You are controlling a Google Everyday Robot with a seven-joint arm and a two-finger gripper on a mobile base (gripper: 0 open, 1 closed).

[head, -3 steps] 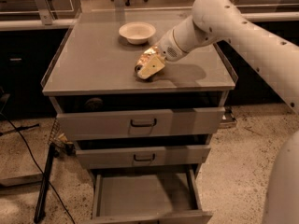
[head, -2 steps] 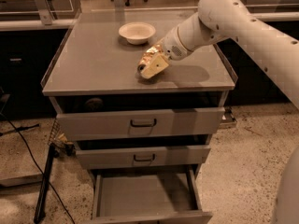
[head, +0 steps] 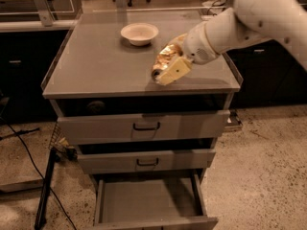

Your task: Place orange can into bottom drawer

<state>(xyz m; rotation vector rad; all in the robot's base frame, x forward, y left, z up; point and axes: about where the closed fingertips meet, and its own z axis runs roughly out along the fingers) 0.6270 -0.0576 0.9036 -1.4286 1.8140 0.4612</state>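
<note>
The orange can (head: 164, 57) is a shiny orange-gold can, held tilted in my gripper (head: 169, 67) above the front right part of the cabinet top (head: 96, 66). The gripper's cream-coloured fingers (head: 173, 71) are shut on the can, lifted off the surface near the front edge. The bottom drawer (head: 148, 202) is pulled out below, a wide shallow grey tray that looks empty. My white arm reaches in from the upper right.
A white bowl (head: 139, 33) stands at the back middle of the cabinet top. Two upper drawers (head: 144, 126) with dark handles are slightly ajar. A black stand and cables (head: 45, 186) are on the floor at left. Office chairs stand at the back.
The gripper with the can has moved toward the cabinet's front edge and lifted slightly off the top. The camera view has not shifted.
</note>
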